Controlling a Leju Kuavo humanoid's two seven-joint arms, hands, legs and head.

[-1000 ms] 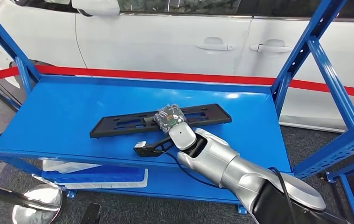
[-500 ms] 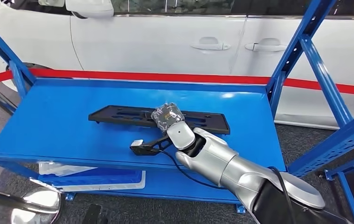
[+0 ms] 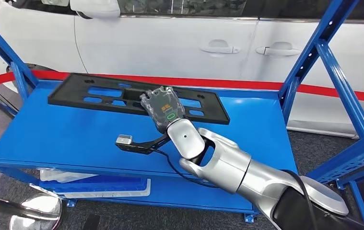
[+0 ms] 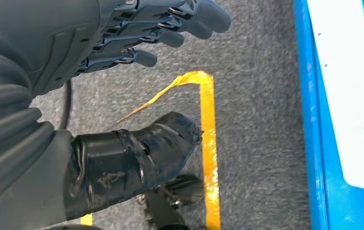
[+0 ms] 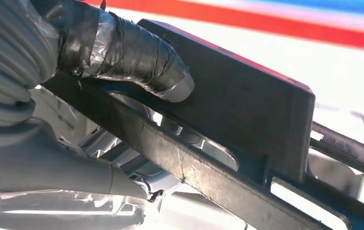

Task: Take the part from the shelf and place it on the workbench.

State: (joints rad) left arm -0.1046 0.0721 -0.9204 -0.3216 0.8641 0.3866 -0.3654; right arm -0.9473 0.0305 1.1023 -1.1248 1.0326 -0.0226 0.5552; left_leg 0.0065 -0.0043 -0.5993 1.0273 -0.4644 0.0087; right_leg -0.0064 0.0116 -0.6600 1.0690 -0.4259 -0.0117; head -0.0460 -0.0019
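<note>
Right hand point(image 3: 163, 109) grips the black part point(image 3: 98, 93); left hand's fingers point(image 4: 170, 36) apparently loose, empty.

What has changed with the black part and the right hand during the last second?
The right hand, gripping the black part, has lifted it off the blue shelf; the part now tilts, its left end raised toward the back. In the right wrist view the thumb presses on the part. The shelf and white car stayed.

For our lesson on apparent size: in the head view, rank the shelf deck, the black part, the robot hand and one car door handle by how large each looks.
1. Shelf deck
2. Black part
3. Robot hand
4. Door handle, though it sits farther off, so its small look is partly distance.
</note>
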